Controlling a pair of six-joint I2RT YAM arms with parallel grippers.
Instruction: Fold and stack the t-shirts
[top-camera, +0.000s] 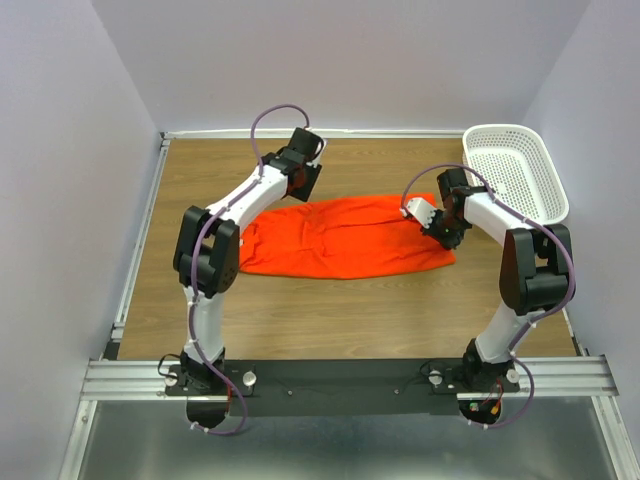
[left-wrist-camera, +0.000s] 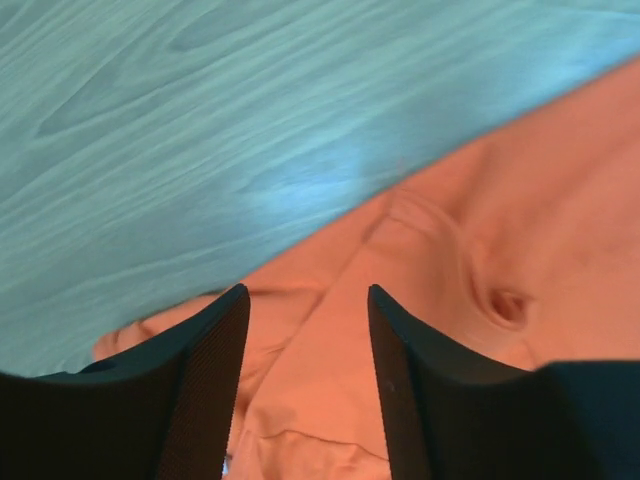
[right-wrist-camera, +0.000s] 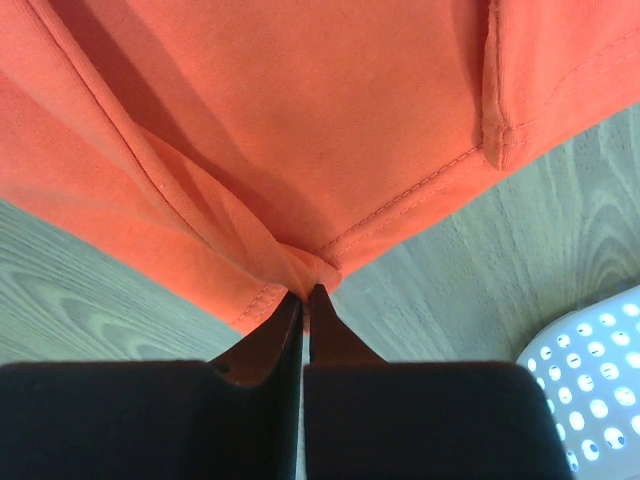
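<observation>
One bright orange-red t-shirt (top-camera: 340, 238) lies folded into a long band across the middle of the wooden table. My left gripper (top-camera: 300, 190) hovers over the band's far left part. In the left wrist view this left gripper (left-wrist-camera: 305, 290) is open, and the t-shirt (left-wrist-camera: 480, 250) lies below its spread fingers, gripped by neither. My right gripper (top-camera: 438, 234) is at the band's right end. In the right wrist view the right gripper (right-wrist-camera: 305, 288) is shut on a bunched corner of the t-shirt (right-wrist-camera: 300, 120) by its stitched hem.
A white plastic lattice basket (top-camera: 515, 170) stands at the back right corner, its rim (right-wrist-camera: 600, 370) just right of my right gripper. Bare wood table (top-camera: 330, 310) lies between the shirt and the arm bases. Walls close in the left, back and right.
</observation>
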